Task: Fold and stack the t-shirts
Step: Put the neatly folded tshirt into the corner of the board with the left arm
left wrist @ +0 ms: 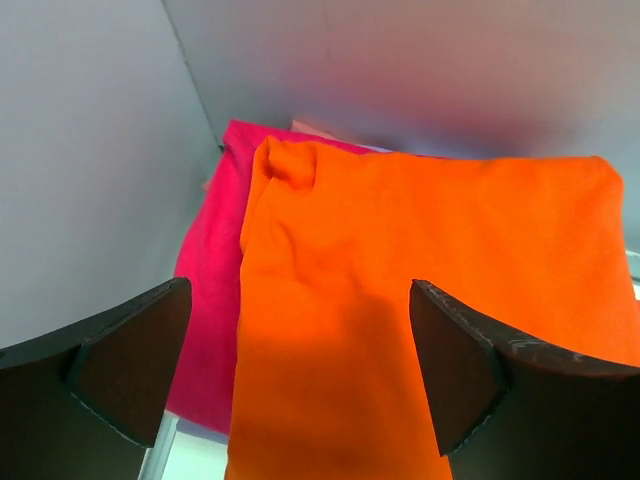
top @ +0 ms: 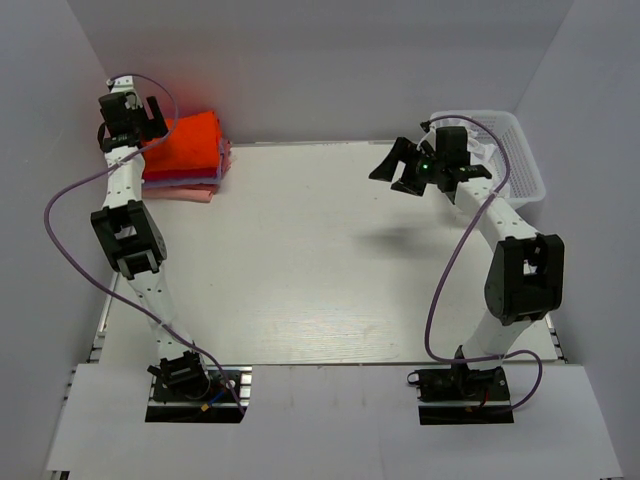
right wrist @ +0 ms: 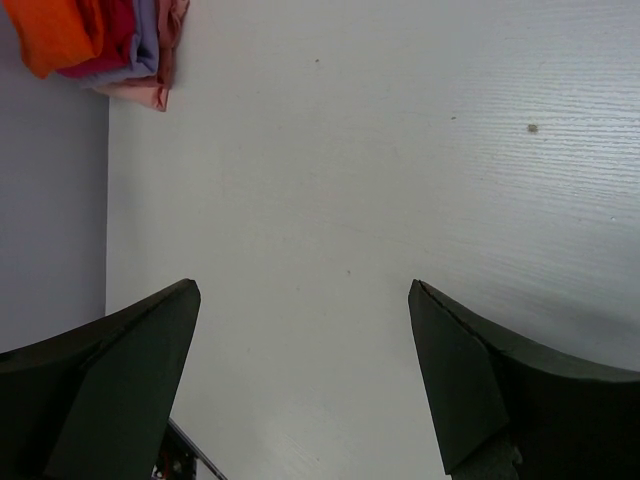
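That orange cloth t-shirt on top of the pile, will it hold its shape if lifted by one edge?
Probably not: the orange cloth t-shirt looks soft and rumpled, so it would likely droop and unfold. Pushed, it may slide over the magenta cloth shirt beneath.

Stack of t-shirts: far left corner of the table, beside the left wall
Left gripper: over the stack
Basket: far right corner
Right gripper: above the table, just left of the basket

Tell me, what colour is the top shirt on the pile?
The top shirt is bright orange, clearest in the left wrist view.
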